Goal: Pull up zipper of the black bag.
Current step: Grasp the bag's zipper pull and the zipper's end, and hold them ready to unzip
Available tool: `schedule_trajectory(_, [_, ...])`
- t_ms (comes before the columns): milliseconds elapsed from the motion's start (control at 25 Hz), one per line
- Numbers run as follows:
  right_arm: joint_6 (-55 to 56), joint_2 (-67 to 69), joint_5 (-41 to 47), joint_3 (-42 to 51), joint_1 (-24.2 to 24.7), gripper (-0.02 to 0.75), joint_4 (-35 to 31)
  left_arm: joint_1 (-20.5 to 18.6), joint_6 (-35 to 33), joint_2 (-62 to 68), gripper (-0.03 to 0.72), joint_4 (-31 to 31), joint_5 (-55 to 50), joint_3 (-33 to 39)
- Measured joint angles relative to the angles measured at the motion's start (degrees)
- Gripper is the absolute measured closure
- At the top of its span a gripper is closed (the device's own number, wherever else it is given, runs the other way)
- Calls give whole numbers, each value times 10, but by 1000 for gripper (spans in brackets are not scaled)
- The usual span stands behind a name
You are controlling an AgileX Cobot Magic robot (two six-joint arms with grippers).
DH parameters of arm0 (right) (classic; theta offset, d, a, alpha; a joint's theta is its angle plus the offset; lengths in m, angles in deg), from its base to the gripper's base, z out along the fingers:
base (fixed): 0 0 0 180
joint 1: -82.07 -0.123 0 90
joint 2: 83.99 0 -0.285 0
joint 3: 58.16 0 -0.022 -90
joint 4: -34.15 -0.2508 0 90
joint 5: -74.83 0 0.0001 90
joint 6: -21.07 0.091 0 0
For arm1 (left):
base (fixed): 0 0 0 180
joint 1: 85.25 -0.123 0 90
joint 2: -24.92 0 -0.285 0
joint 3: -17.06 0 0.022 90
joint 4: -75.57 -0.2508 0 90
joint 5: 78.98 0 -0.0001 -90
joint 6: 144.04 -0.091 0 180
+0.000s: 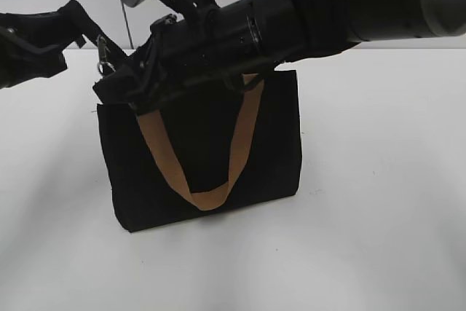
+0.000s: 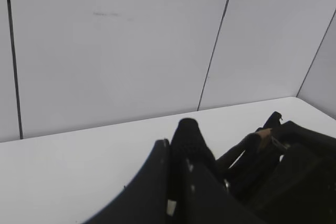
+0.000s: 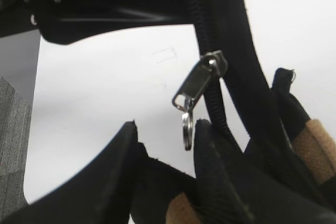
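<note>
Bag (image 1: 269,143): stood upright on desk (image 1: 378,238), frame centre. Zipper (image 3: 197,85): hung at bag's upper left corner, between parted right tool (image 3: 164,145) fingers, ungripped. Left tool (image 2: 176,153): shut.

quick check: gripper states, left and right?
Left gripper: looks shut; whether it pinches the black bag cannot be told.
Right gripper: open, with the zipper pull hanging between its fingers, not clamped.
</note>
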Motion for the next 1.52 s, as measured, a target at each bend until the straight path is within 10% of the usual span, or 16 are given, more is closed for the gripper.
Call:
schedule_trajectory(520, [19, 0, -33, 0, 0, 739, -52, 0, 0, 0, 688, -2, -5, 0])
schedule_trajectory(1520, [185, -25, 14, -1, 0, 739, 27, -10, 0, 0, 688, -2, -228, 0])
